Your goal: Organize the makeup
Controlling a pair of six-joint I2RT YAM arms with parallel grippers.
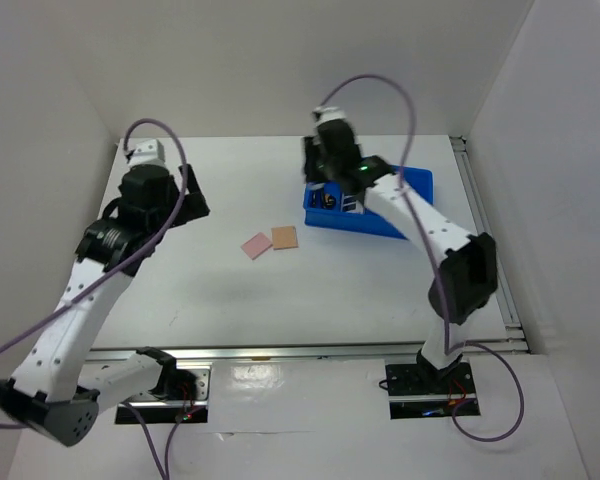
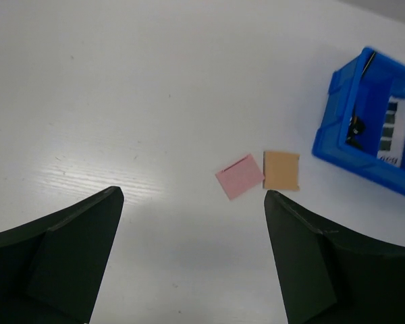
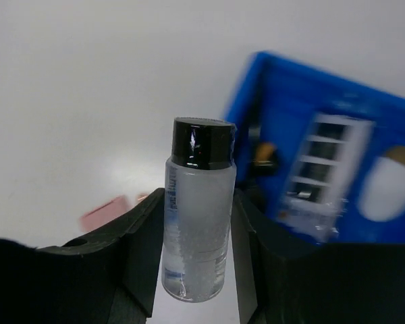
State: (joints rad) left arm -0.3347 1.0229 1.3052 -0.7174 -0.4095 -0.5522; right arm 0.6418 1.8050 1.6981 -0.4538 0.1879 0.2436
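My right gripper (image 3: 199, 236) is shut on a small clear vial (image 3: 197, 223) with a black cap, held up near the left end of the blue tray (image 1: 408, 182). In the top view this gripper (image 1: 325, 172) hangs over the tray's left end. The tray holds a dark eyeshadow palette (image 3: 320, 172) and a white oval sponge (image 3: 388, 189). A pink pad (image 1: 256, 245) and a tan pad (image 1: 284, 237) lie side by side on the table left of the tray. My left gripper (image 2: 192, 202) is open and empty, above the table, with both pads (image 2: 239, 176) well below its fingertips.
White walls close in the table on the left, back and right. A metal rail (image 1: 310, 350) runs along the near edge of the table. The tray shows in the left wrist view (image 2: 337, 135) at the right.
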